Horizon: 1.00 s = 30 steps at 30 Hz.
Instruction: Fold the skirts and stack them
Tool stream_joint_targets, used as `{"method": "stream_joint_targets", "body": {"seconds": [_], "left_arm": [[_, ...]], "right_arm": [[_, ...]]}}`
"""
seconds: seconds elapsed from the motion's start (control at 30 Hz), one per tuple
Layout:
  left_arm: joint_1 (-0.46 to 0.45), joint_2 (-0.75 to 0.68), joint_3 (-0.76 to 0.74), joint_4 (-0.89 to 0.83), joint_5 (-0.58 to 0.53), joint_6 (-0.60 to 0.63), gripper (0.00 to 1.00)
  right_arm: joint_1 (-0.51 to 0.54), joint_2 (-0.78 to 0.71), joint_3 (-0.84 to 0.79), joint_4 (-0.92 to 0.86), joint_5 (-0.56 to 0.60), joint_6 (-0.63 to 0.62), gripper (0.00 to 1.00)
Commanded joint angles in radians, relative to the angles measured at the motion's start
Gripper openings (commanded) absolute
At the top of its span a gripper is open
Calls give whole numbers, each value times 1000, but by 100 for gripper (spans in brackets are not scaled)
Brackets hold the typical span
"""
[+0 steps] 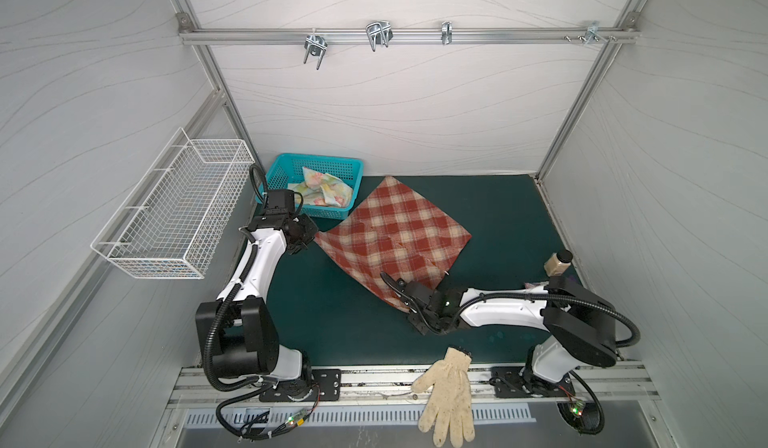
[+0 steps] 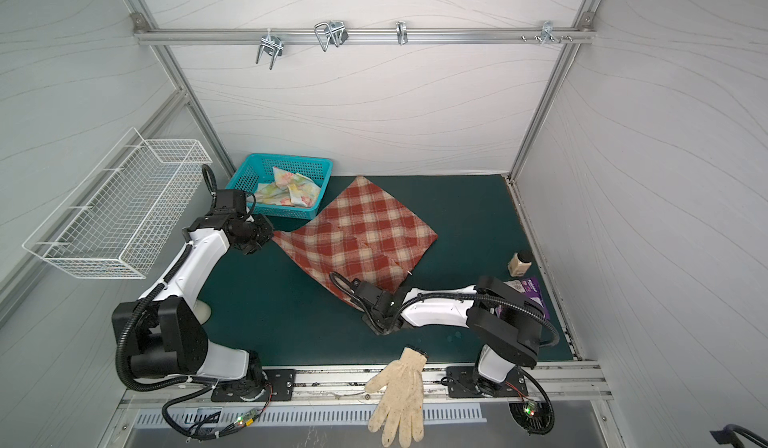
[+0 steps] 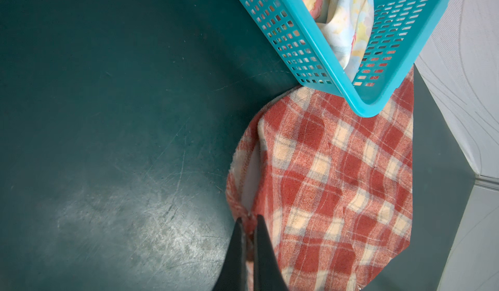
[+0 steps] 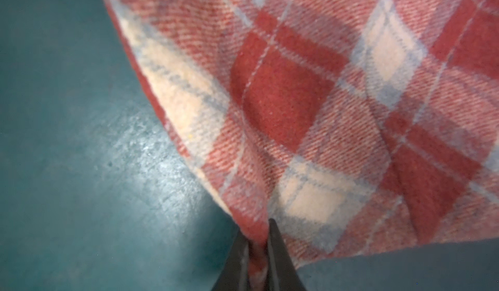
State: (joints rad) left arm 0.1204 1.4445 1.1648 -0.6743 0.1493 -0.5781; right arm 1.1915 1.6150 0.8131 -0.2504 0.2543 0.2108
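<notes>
The rust-red and cream plaid skirt (image 1: 395, 234) (image 2: 357, 234) lies spread as a diamond on the green mat in both top views. My left gripper (image 3: 249, 218) is shut on its left corner beside the basket, with cloth pinched between the jaws. My right gripper (image 4: 260, 231) is shut on its near corner, and the plaid skirt (image 4: 297, 87) rises from the jaws. The pastel flowered skirt (image 1: 326, 192) (image 3: 348, 25) lies crumpled inside the turquoise basket (image 1: 291, 163) (image 3: 283, 33).
A cream knitted glove (image 1: 446, 392) lies over the front rail. A small bottle (image 1: 559, 261) and a purple packet (image 2: 528, 290) sit at the right, behind the right arm. A white wire basket (image 1: 174, 209) hangs on the left wall. Metal hooks (image 1: 378, 34) hang on the back rail.
</notes>
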Motion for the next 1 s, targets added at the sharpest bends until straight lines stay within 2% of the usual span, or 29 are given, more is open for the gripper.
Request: {"method": "stream_joint_targets", "body": {"seconds": [0.0,0.3,0.43,0.67,0.73,0.8,0.97], "left_arm": [[10,-16,52,3,9,14,0],[11,-117,25,-25,3,40,0],[11,-189,11,-29,15,38,0],[0,-307,-23,19,117,-22,0],[-35,-327,-24,38,122,-35,0],[-99,-330,-8,45,78,-40,0],[-200,-262,38,82,5,-82,0]], "right_arm": [[5,-39,9,-97,-71,20,10],[6,-267,58,-231,-225,60,10],[6,-344,99,-306,-258,74,10],[-39,-477,130,-419,-293,120,10],[-69,-507,133,-454,-299,130,10],[-110,-538,132,-488,-315,138,10],[-255,-572,117,-523,-391,139,11]]}}
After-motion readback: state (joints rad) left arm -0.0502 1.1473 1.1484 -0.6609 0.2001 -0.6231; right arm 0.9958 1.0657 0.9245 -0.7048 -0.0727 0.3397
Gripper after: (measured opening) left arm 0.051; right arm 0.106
